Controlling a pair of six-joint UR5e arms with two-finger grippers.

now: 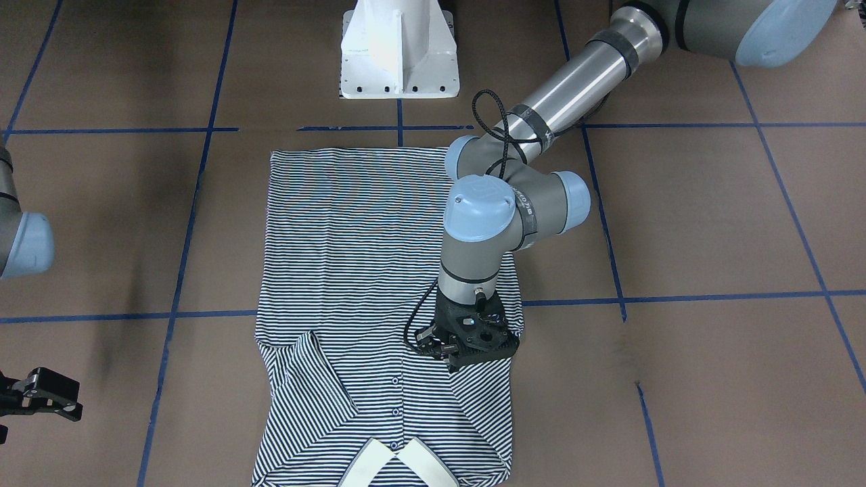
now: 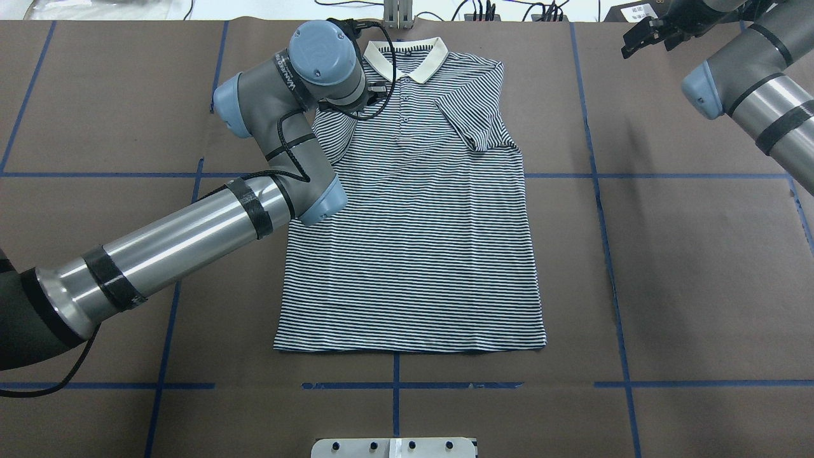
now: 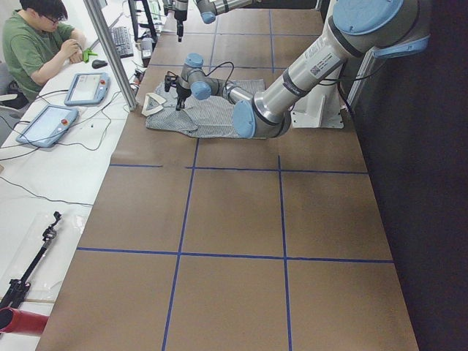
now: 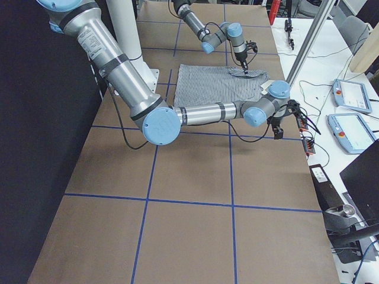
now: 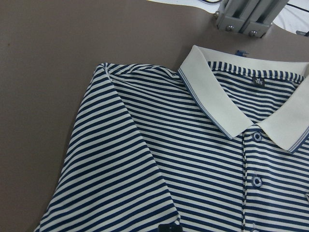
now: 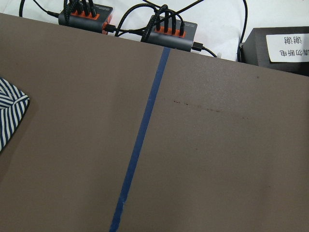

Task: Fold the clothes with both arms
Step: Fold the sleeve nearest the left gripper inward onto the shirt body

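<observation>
**While the left claw (image 1: 467,346) hovers over the shirt (image 2: 413,242), the right claw (image 2: 648,38) stands off**

The left claw hangs just above the folded-in sleeve (image 1: 484,406) near the collar (image 2: 427,63); it is closed. The shirt lies flat, buttons up, mid-worktop (image 2: 687,267). The right claw sits well aside, fingers spread, empty.

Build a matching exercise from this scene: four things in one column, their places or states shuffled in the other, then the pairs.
Things:
1. collar
2. left gripper
3. right gripper
4. sleeve

Places or states:
a. over bare table, off the shirt
b. folded in onto the chest
c. white, at the table's far edge
d. over the shirt, near its collar end

Pairs: 1-c, 2-d, 3-a, 4-b
</observation>
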